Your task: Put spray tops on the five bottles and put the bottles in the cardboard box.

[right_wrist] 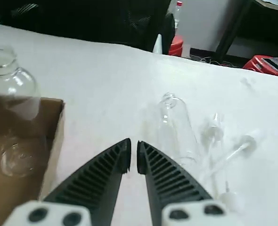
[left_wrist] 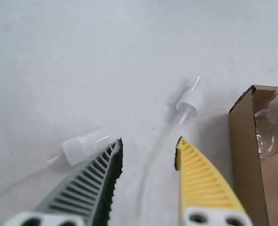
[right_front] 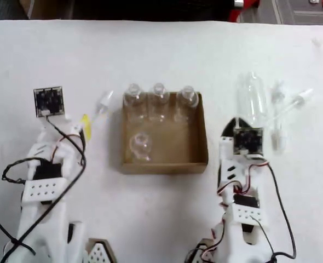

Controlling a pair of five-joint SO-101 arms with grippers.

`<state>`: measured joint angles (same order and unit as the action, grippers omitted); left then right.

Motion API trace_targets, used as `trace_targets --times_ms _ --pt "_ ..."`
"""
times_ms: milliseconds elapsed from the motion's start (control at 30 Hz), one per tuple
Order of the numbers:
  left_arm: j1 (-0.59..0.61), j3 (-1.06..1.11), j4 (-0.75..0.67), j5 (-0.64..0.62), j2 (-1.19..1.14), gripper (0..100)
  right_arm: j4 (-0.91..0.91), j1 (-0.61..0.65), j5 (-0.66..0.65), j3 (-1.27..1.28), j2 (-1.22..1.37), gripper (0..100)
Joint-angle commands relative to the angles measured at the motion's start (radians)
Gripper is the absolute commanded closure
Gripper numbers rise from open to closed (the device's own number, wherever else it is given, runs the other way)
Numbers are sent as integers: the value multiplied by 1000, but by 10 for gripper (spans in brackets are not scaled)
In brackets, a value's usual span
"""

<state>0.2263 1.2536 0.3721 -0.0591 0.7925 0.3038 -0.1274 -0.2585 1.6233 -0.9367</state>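
Inside the brown cardboard box (right_front: pixel 202 156) I count four clear, round-shouldered bottles (right_front: pixel 159 98), necks open, three of them lined along the far wall. A fifth bottle (right_front: pixel 252 101) lies on its side on the white table (right_front: pixel 167 49), right of the box. Three white spray tops (right_wrist: pixel 212 134) with thin clear tubes lie beside it; two more rest left of the box. My left gripper (left_wrist: pixel 148 146), one ribbed finger grey and one yellow, is spread and empty near those two. My right gripper (right_wrist: pixel 133 153), black and ribbed, is pinched closed on nothing near the lying bottle.
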Motion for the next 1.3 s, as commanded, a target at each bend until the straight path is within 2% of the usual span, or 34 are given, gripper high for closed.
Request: trace_targets --times_ms 0,67,133,267,433,533,633,833,1067,1267 --pt "47 -11 -18 -112 1 823 53 -47 127 -49 -5 980" --pt "70 -14 -20 -161 1 820 56 -50 221 -49 -5 978" --pt "68 -25 -18 -123 1 820 58 -51 278 -49 -5 943" --pt "31 -26 -18 -74 -4 823 53 -47 278 -48 2 853" --pt "13 -26 -20 -69 -7 823 -15 -45 193 -55 -4 928" --pt "-65 -26 -18 64 -7 823 -25 -45 161 -74 4 975" --pt "-145 -25 -14 170 -8 836 -114 -45 160 -110 4 981" --pt "-140 -25 -12 175 -7 985 -159 -10 160 -129 4 981" --pt "-96 -37 -14 172 1 978 -160 8 167 -130 -5 981" --pt "-97 -37 -14 117 -5 976 -160 4 161 -130 1 981"
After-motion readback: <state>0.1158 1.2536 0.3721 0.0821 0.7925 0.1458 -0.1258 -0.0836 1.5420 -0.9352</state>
